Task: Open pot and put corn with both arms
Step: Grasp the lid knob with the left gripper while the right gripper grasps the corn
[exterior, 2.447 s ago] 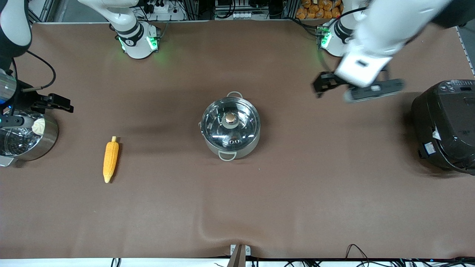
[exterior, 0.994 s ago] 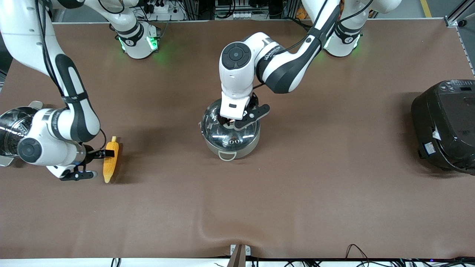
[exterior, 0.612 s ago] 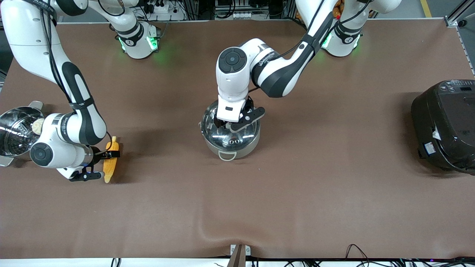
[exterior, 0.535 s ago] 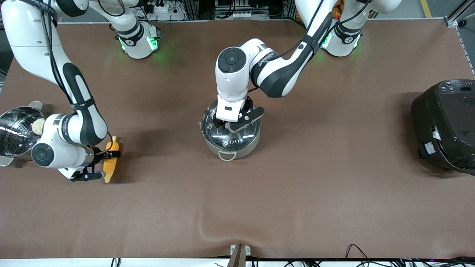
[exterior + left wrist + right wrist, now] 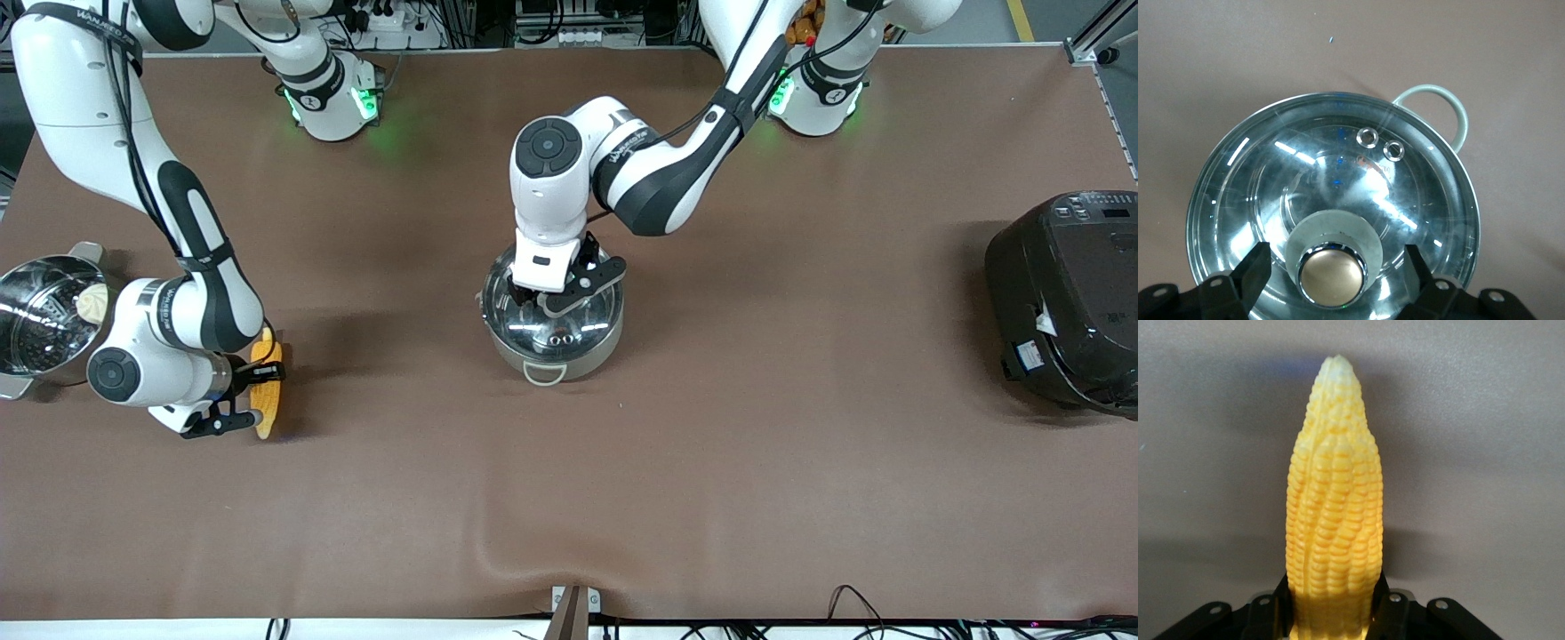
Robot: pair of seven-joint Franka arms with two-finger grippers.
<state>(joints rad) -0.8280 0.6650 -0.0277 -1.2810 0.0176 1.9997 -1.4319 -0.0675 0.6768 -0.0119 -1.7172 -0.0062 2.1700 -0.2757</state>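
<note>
Two arms work the brown counter (image 5: 756, 427), which carries one lidded pot (image 5: 552, 313), one corn (image 5: 267, 387), one steamer pot (image 5: 40, 322) with a white bun inside, and one black rice cooker (image 5: 1067, 298). At the middle of the counter stands the pot, its glass lid (image 5: 1331, 200) on. The left gripper (image 5: 1333, 270) is down over the lid, fingers (image 5: 1257, 267) apart, one on either side of the copper knob (image 5: 1332, 276) with a gap showing on each side. Toward the right arm's end of the counter lies the corn, beside the steamer pot and a little nearer the front camera. The right gripper (image 5: 1331, 610) is down at the corn, fingers (image 5: 1390, 610) pressed against both flanks of the cob's thick end, the tapered tip pointing away from the wrist. The cob still rests on the counter.
</note>
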